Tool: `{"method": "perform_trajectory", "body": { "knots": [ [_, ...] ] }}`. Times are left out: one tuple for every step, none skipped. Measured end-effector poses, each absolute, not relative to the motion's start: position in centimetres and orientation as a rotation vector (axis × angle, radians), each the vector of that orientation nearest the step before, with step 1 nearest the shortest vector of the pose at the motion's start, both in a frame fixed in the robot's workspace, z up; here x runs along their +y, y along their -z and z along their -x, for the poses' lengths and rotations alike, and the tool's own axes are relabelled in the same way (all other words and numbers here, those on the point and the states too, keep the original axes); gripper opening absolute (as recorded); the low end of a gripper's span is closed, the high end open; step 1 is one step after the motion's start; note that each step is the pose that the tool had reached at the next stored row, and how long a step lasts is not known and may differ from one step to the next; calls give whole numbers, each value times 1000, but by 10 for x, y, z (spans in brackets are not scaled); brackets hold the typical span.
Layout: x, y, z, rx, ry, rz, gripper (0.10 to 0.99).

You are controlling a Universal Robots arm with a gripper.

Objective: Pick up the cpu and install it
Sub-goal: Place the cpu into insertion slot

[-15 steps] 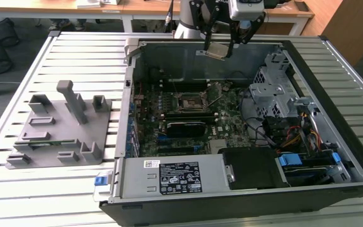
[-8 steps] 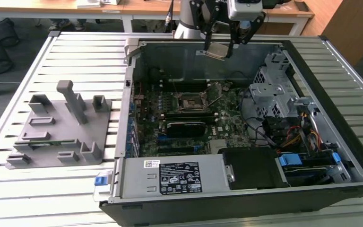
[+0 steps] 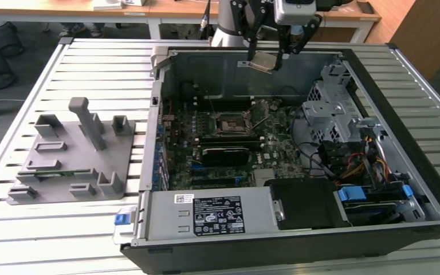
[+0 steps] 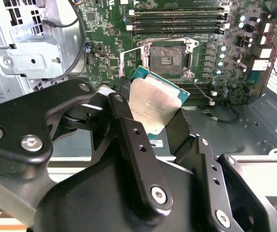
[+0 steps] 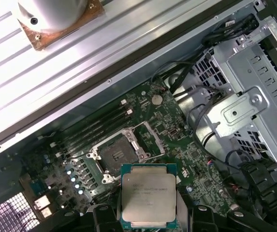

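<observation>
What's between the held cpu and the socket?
In the exterior view, only air and the memory slots separate the cpu, held in the gripper above the case, from the socket.

Case (image 3: 426, 172) stands on counter (image 3: 90, 63), with fixture block (image 3: 75, 154) at the exterior view's left of it. Socket (image 3: 228, 125) sits mid-motherboard (image 3: 277, 152) inside. The cpu (image 3: 263, 62), between fingers (image 4: 133, 145), hangs above.
</observation>
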State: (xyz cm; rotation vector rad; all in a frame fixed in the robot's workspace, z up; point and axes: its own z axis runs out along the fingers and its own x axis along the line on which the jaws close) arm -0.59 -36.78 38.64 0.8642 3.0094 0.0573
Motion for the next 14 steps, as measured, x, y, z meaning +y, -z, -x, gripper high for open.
{"method": "perform_trajectory", "body": {
  "knots": [
    [-368,-386,6,3008,-57,-870,541],
    [-368,-386,6,3006,-57,-876,541],
    [-368,-386,6,3004,-57,-882,541],
    [-368,-386,6,3003,-57,-887,541],
    [-368,-386,6,3001,-57,-892,541],
    [-368,-386,6,2999,-57,-898,541],
    [-368,-386,6,2997,-57,-904,541],
    [-368,-386,6,2996,-57,-909,541],
    [-368,-386,6,2994,-57,-915,541],
    [-368,-386,6,2992,-57,-920,541],
    [-368,-386,6,2991,-57,-925,541],
    [-368,-386,6,2989,-57,-930,541],
    [-368,-386,6,2987,-57,-936,541],
    [-368,-386,6,2985,-57,-941,541]
  ]
}}
